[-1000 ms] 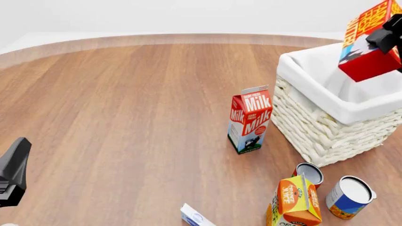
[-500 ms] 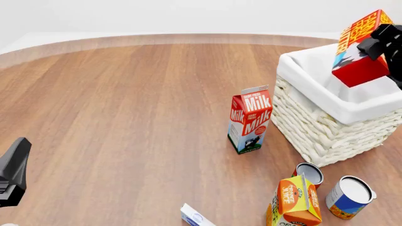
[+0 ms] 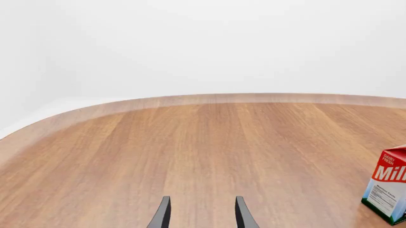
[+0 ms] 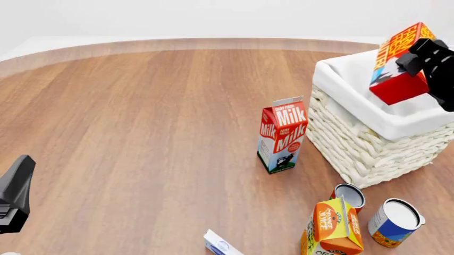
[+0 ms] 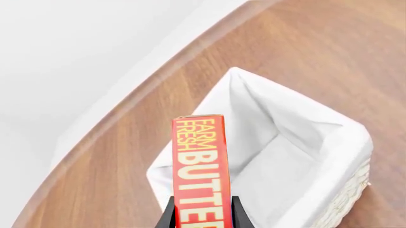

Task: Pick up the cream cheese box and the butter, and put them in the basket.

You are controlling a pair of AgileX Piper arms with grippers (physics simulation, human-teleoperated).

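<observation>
Here the right pincer (image 4: 417, 62) is closed on the butter (image 4: 397, 64) and holds it in the air, tilted, over the open top of the basket (image 4: 354, 133), which stands at the right side of the wooden bench (image 4: 142, 133). In the right wrist view the butter (image 5: 199, 171) is clamped between the two dark fingers (image 5: 167, 216), with its narrow lettered side facing the camera, and the white cloth liner of the basket (image 5: 330, 137) lies below it. The carton is not touching the liner as far as I can tell. The cream cheese box (image 4: 221, 245) lies on the bench at the near edge of the front view, only partly visible, well apart from the basket. A milk carton (image 4: 282, 134) stands upright just beside the left wall of the basket. Nearer to the camera, in front of the basket, there are an orange juice carton (image 4: 332, 227) and two cans, one small can (image 4: 348, 196) and one white-topped can (image 4: 394, 222). The left pincer (image 3: 201, 214) is low at the near left of the bench; its two fingers stand apart with nothing between them, and the milk carton (image 3: 388, 190) shows at the edge of its view.
</observation>
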